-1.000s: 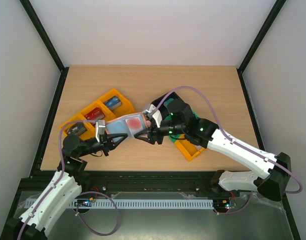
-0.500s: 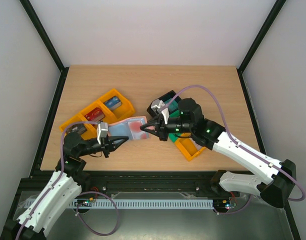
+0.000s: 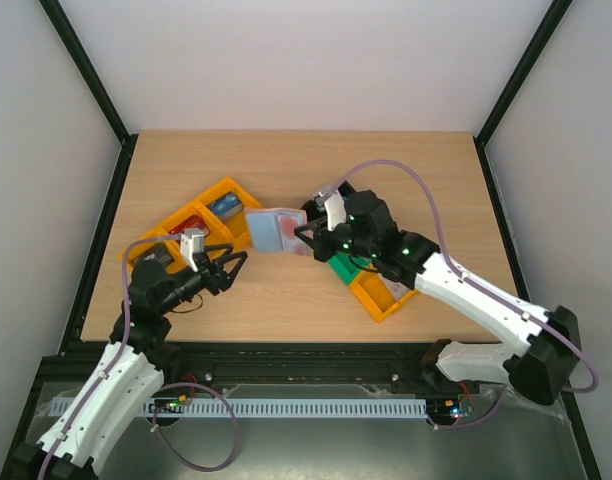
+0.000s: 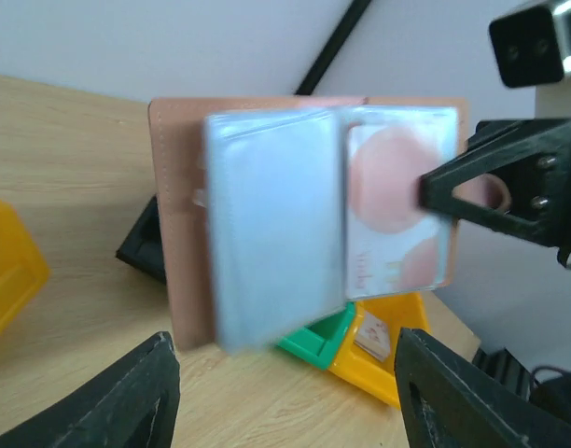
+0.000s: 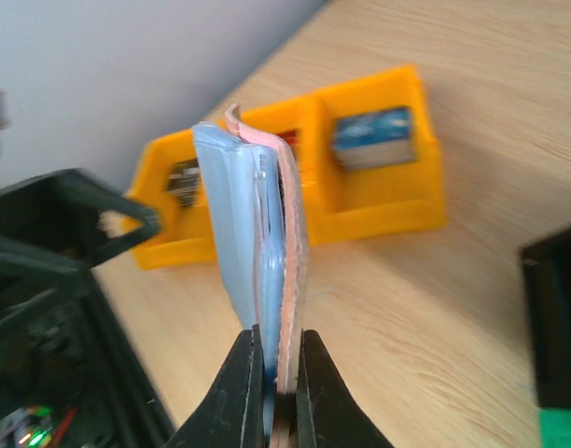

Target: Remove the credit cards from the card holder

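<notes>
The card holder (image 3: 275,230) hangs open above the table, brownish-pink outside with pale blue-grey sleeves (image 4: 271,224). A whitish credit card with red circles (image 4: 397,210) shows in its right sleeve. My right gripper (image 3: 308,240) is shut on the holder's right edge, and in the right wrist view the holder (image 5: 257,215) stands edge-on between that gripper's (image 5: 278,373) jaws. My left gripper (image 3: 231,264) is open just left of the holder and touches nothing; its fingers (image 4: 127,397) frame the holder from below. More cards lie in the orange bins (image 3: 191,226).
An orange row of bins (image 3: 208,196) sits left of centre holding a blue card (image 3: 226,206) and a red one. At the right under my right arm stand an orange bin (image 3: 376,292), a green bin (image 3: 344,267) and a black bin (image 3: 334,192).
My left gripper has opened, let go of the holder and drawn back left. My right gripper closed on the holder's right edge and carried it back.
</notes>
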